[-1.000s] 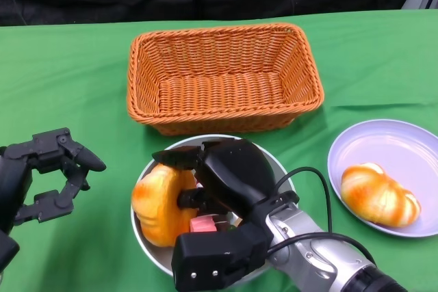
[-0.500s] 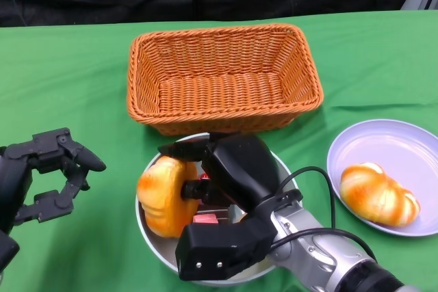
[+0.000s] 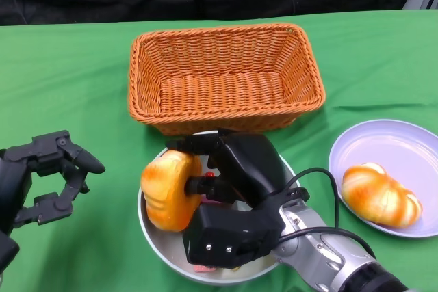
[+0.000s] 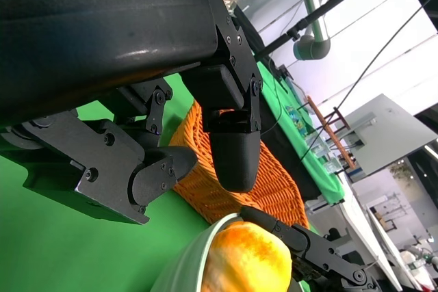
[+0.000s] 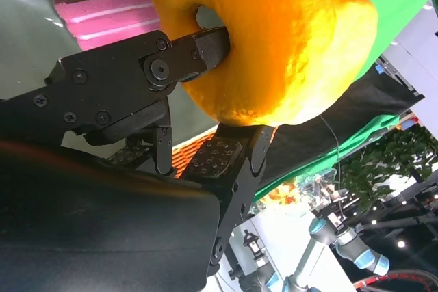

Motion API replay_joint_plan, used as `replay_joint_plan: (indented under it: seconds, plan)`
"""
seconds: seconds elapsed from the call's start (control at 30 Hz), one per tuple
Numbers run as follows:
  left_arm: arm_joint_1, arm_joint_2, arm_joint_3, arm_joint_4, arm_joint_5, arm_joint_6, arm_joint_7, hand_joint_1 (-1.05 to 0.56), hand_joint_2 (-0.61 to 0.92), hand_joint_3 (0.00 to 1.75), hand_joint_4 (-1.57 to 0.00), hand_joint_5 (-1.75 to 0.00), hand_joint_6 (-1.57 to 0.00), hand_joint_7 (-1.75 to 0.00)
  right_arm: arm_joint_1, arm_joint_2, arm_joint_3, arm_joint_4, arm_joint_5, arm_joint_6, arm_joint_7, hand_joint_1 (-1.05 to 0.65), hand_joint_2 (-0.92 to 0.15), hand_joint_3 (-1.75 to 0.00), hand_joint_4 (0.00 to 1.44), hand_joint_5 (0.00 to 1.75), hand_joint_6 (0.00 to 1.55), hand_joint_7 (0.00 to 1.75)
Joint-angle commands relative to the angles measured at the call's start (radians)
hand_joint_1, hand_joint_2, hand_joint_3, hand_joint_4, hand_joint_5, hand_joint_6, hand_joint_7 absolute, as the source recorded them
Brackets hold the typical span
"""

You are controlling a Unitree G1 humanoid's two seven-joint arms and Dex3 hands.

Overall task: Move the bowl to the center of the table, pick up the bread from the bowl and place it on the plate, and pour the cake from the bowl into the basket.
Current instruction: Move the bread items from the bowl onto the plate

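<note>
Golden-orange round bread roll (image 3: 170,190) sits pinched in the black right hand (image 3: 229,189) over the left side of the grey metal bowl (image 3: 154,234). That hand hides most of the pink cake (image 5: 102,15) beneath. Beyond stands the orange wicker basket (image 3: 226,76); right, a lilac plate (image 3: 383,141) carries another roll (image 3: 380,195). Left hand (image 3: 48,179) hangs empty, fingers apart.

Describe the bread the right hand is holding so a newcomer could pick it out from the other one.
Start at the orange wicker basket; just in front of it sits a pale bowl. The bread is at the bowl's left rim, gripped by the right hand. Unlike the second bread, which lies on the lavender plate, it stands on edge.
</note>
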Motion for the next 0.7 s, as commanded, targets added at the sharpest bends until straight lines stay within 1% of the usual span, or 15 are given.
replay_joint_plan:
  seconds: [0.03, 0.13, 0.3, 0.5, 0.7]
  plan:
    - [-0.009, 0.018, 0.004, 0.011, -0.013, -0.018, -0.004, 0.02, 0.59, 0.96, -0.85, -1.46, -0.86, -1.09, 0.017, -0.005, -0.009, -0.005, 0.011, -0.006, 0.004, -0.20, -0.92, -0.11, 0.57, 1.50, 1.17, 0.03]
    - [-0.011, 0.016, 0.003, 0.016, -0.015, -0.014, -0.007, 0.02, 0.59, 0.96, -0.84, -1.46, -0.86, -1.08, 0.026, -0.012, -0.020, -0.033, 0.029, -0.005, 0.036, -0.20, -0.92, -0.15, 0.58, 1.46, 1.17, 0.02]
    - [-0.014, 0.016, 0.001, 0.020, -0.011, -0.016, -0.004, 0.03, 0.59, 0.96, -0.85, -1.46, -0.86, -1.09, 0.040, -0.021, -0.033, -0.074, 0.046, -0.012, 0.067, -0.19, -0.92, -0.16, 0.59, 1.44, 1.17, 0.02]
    - [-0.016, 0.014, -0.001, 0.021, -0.016, -0.007, -0.008, 0.03, 0.58, 0.96, -0.85, -1.45, -0.86, -1.08, 0.060, -0.018, -0.072, -0.112, 0.101, -0.043, 0.105, -0.15, -0.92, -0.19, 0.57, 1.53, 1.18, 0.03]
    - [-0.015, 0.015, -0.003, 0.022, -0.019, 0.000, -0.015, 0.02, 0.59, 0.96, -0.85, -1.44, -0.85, -1.08, 0.085, -0.018, -0.110, -0.168, 0.156, -0.044, 0.160, -0.15, -0.92, -0.23, 0.54, 1.54, 1.20, 0.05]
